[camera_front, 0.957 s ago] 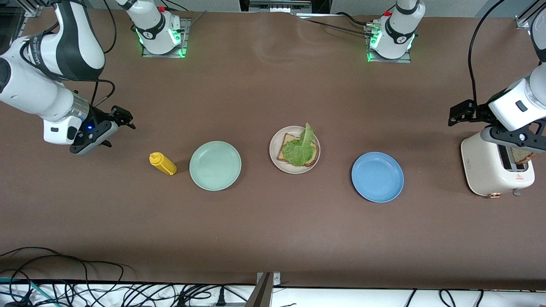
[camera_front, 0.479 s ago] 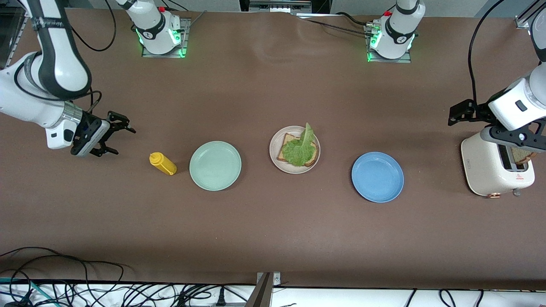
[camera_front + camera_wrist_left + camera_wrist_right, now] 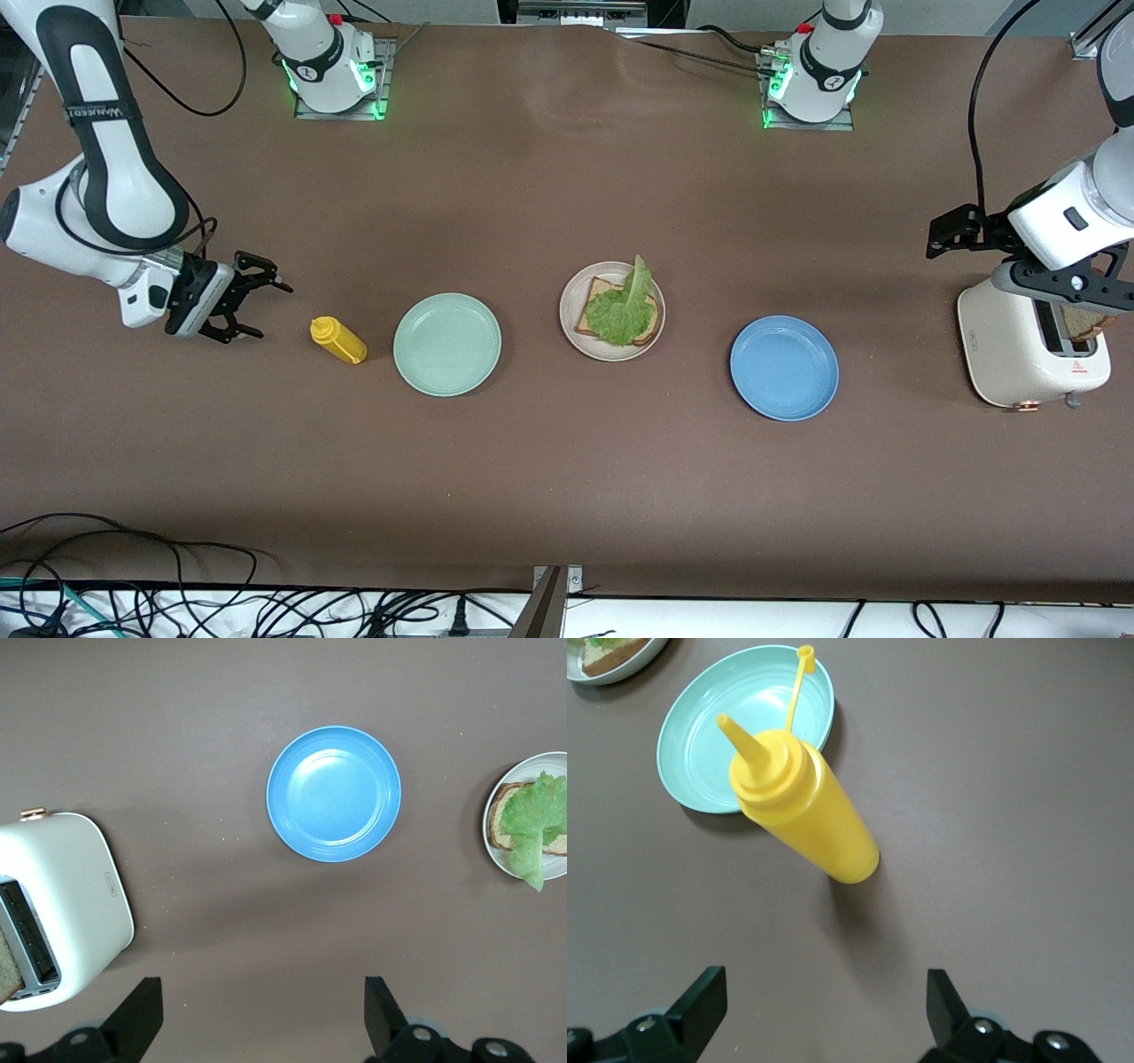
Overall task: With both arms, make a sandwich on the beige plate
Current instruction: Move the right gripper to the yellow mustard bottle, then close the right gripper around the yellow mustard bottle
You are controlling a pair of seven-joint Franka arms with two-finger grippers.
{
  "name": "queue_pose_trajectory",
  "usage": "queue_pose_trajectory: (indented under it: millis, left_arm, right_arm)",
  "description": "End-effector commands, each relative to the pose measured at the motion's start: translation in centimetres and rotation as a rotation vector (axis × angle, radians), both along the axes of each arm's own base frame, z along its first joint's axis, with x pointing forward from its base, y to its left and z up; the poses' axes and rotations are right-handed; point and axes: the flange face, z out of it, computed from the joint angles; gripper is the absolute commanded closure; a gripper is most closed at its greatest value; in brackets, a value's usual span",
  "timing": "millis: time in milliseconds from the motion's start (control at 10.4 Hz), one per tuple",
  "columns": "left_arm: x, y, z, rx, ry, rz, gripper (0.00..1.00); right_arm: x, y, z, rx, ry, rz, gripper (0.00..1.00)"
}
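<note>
- Resting on the round pale beige plate point(image 3: 611, 311), mid-table: one brown bread slice point(image 3: 599, 304) with a ruffled green lettuce leaf point(image 3: 625, 310) on top.
- Beige plate lies between the round mint green plate point(image 3: 447, 344) and the round blue plate point(image 3: 784, 367).
- Right gripper point(image 3: 252, 307): released, jaws spread, empty, low over the table just beside the upright yellow squeeze bottle point(image 3: 337, 340).
- Left gripper point(image 3: 261, 1014): jaws spread, empty, above the cream toaster point(image 3: 1028, 350); a bread slice point(image 3: 1083, 321) sits in its slot.

A robotics lab: bolted arm bases point(image 3: 335, 66), loose cables point(image 3: 177, 602).
</note>
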Motion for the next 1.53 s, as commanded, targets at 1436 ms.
queue_pose_trajectory:
  millis: [1436]
  left_arm:
    - [-0.5, 0.0, 0.6, 0.022, 0.002, 0.004, 0.0]
  right_arm:
    - [2.8, 4.5, -8.6, 0.157, -0.093, 0.13, 0.0]
